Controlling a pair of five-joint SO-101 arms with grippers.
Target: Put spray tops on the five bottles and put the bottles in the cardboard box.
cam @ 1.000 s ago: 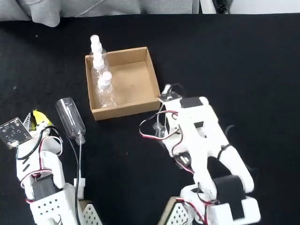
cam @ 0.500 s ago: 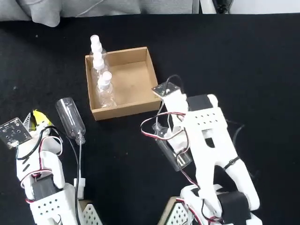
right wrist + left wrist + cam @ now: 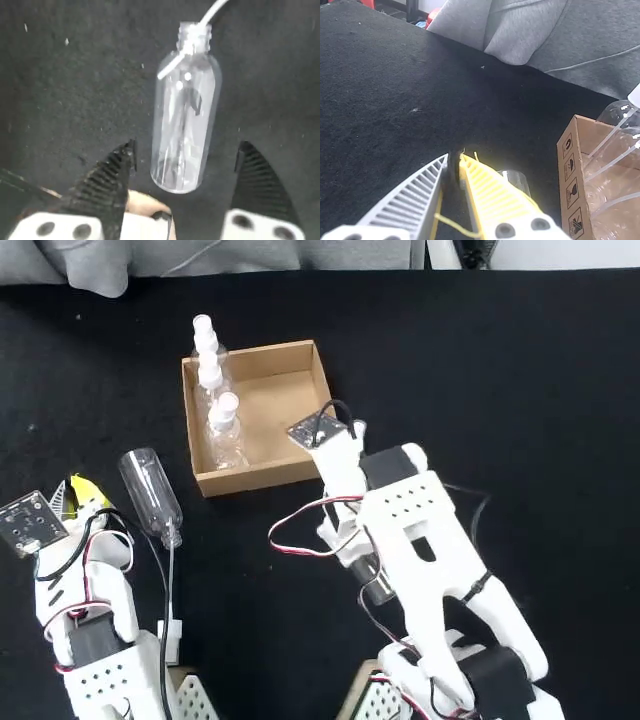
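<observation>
The black table [image 3: 500, 370] is a felt-like cloth flecked with pale lint, and a heap of grey cloth [image 3: 545, 35] lies along its far edge. The right gripper [image 3: 187, 146] hangs partly open over it with nothing in its grasp. A clear bottle [image 3: 184, 115] lies flat between the spread fingers, touching neither, with its base nearest the gripper and its neck pointing away (a thin white tube [image 3: 212, 12] runs out of the neck). The box [image 3: 262, 473] sits just beside that arm's wrist, with three capped bottles [image 3: 226, 430] along its left wall. The left gripper [image 3: 454, 157] has its grey and yellow fingers almost together and holds nothing. A bare bottle [image 3: 150, 495] lies just beyond its yellow finger.
</observation>
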